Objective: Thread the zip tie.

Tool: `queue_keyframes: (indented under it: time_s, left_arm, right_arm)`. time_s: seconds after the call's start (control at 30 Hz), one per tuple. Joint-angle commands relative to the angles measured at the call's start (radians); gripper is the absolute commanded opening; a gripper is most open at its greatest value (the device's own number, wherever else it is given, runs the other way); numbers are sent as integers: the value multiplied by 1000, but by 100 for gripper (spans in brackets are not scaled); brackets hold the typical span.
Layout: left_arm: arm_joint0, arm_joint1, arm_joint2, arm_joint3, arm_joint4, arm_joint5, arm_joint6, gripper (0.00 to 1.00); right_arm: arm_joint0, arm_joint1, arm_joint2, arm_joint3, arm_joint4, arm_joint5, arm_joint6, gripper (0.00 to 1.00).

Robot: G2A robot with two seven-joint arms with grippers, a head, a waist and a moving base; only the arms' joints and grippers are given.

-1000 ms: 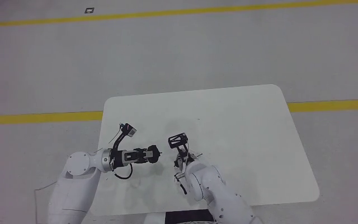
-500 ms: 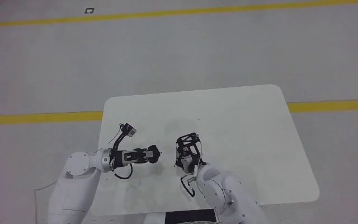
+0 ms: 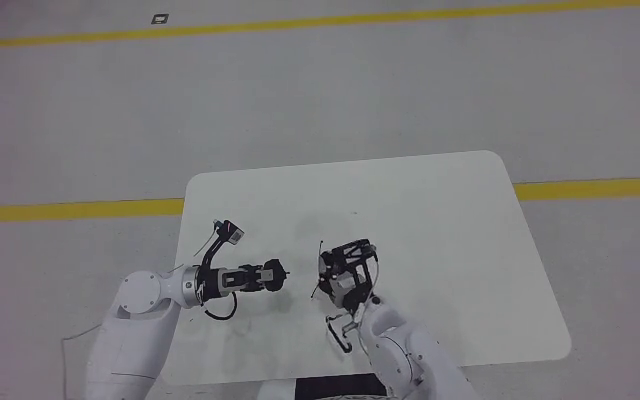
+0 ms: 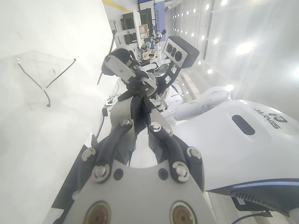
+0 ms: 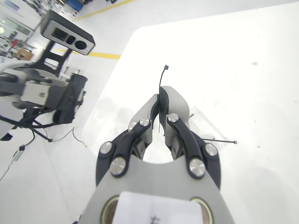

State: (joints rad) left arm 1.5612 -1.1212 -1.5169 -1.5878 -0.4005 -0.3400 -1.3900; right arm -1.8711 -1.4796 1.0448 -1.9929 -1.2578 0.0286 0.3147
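Note:
My right gripper (image 5: pixel 159 96) is shut on a thin black zip tie (image 5: pixel 162 75); the tie's head points away from the wrist and its tail hangs out between the fingers. In the top view this gripper (image 3: pixel 323 272) hovers near the table's front middle. The left gripper (image 3: pixel 283 271) is level with it and a short gap away, pointing at it. In the left wrist view the left gripper (image 4: pixel 140 95) is shut, and I cannot make out anything held in it. Beyond it are the right gripper (image 4: pixel 111 62) and the zip tie (image 4: pixel 112 41).
A clear shallow tray (image 4: pixel 35 57) lies flat on the white table (image 3: pixel 430 190) by the right gripper, with a few loose zip ties (image 4: pixel 58 75) in it. One zip tie (image 5: pixel 219 141) sticks out past the tray's edge (image 5: pixel 205 120). The table's front edge is close to both arms.
The right gripper has turned and risen a little, with the zip tie still in it. The left arm has stayed put.

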Motion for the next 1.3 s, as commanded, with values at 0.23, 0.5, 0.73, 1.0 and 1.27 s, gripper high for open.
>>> queue_keyframes:
  time_s: [0.23,0.5,0.73,1.0,1.27]
  left_arm:
    - [0,0,0,0,0,0,0,0]
    - [0,0,0,0,0,0,0,0]
    - [0,0,0,0,0,0,0,0]
    - [0,0,0,0,0,0,0,0]
    - [0,0,0,0,0,0,0,0]
  right_arm:
    - [-67,23,-1,59,16,-182,-410,0]
    - [-67,23,-1,59,16,-182,-410,0]
    - [-58,26,-8,69,-24,-168,-503,0]
    - [-44,56,-33,119,-78,-175,-737,0]
    - [31,84,-118,164,-123,-111,-765,0]
